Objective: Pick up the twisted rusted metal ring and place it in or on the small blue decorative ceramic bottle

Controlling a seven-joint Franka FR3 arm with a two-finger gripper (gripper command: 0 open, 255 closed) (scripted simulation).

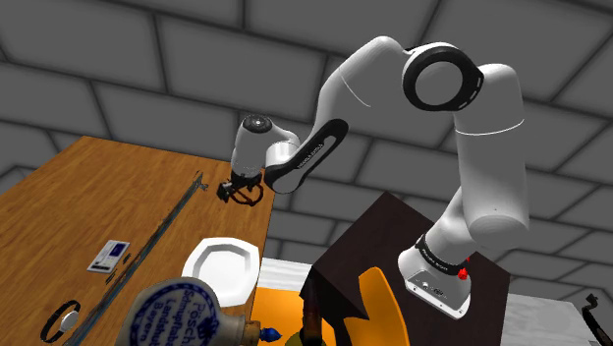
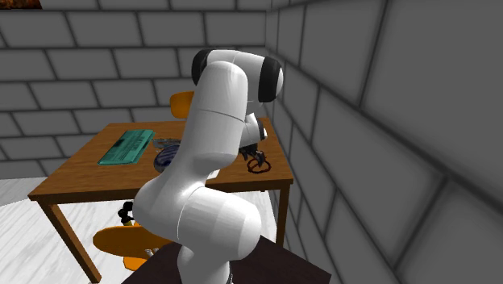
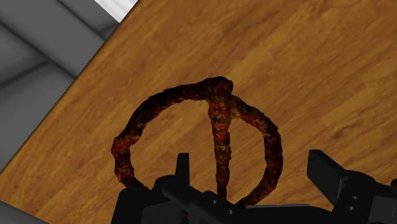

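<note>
The twisted rusted ring (image 3: 219, 121) lies on the wooden table (image 3: 305, 63) close to its corner by the wall. My gripper (image 3: 253, 172) hangs just over it, open. Its fingers (image 3: 324, 170) stand apart on either side of the ring's middle strand and one arc, touching neither. In the shoulder view the gripper (image 1: 236, 189) is at the table's far right edge with the ring (image 1: 251, 195) beside it. The blue-grey bottle (image 1: 177, 313), marked with script, stands at the near end of the table. The second exterior view shows the ring (image 2: 258, 165) near the wall.
A white plate (image 1: 221, 267) sits between the ring and the bottle. A long dark rod (image 1: 157, 236), a small card (image 1: 108, 256) and a dark loop (image 1: 64, 319) lie further left. A green keyboard (image 2: 126, 146) is on the far side. An orange chair (image 1: 378, 305) stands by the stand.
</note>
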